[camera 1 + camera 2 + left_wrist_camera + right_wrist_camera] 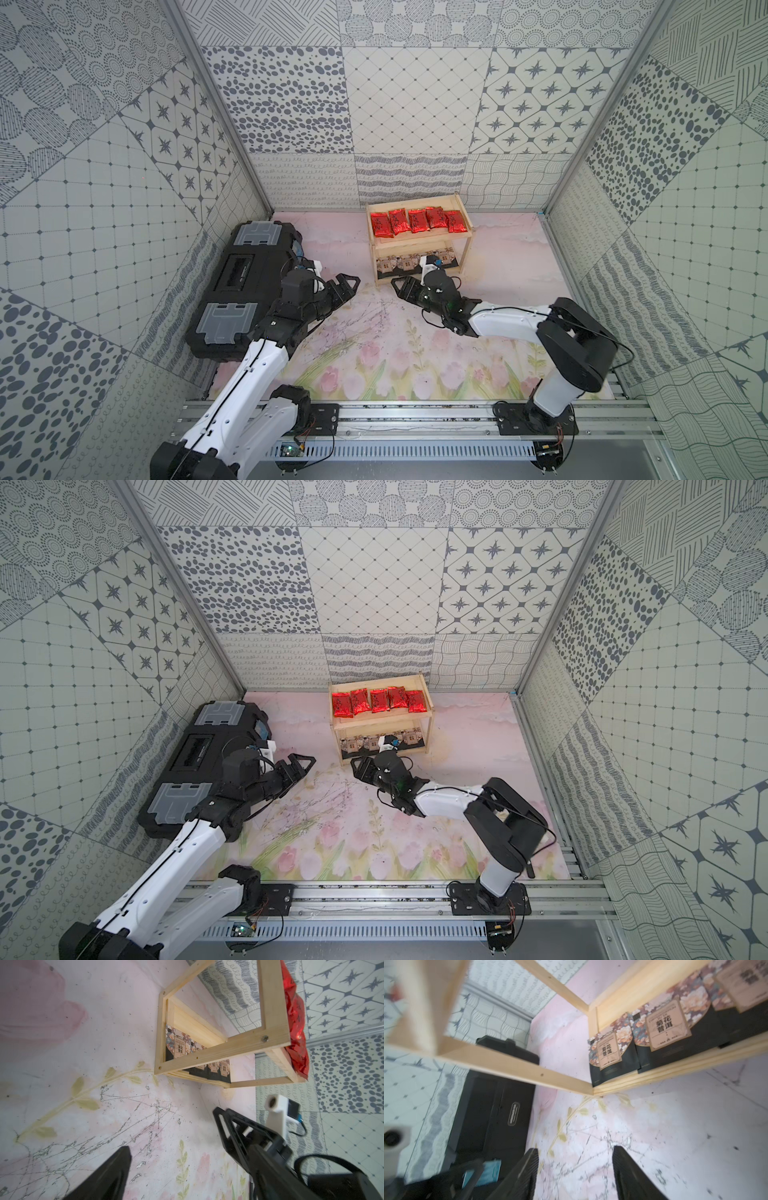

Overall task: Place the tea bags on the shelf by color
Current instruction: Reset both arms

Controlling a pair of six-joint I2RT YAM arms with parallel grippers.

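Your two arms hang low over the floral worktop (374, 357), in front of the pale wooden shelf (419, 244) standing at its far edge by the back wall. Five red tea bags (417, 221) lie side by side on the shelf's top tier. The black tea bags (660, 1028) lie in a row on the lower tier. Your right fingers (629, 1178) are spread apart with only bare worktop between them, just beside the shelf's front lower rail. Your left fingers (348, 283) are parted too and carry nothing, between the shelf and the black toolbox (237, 286) along the worktop's left edge.
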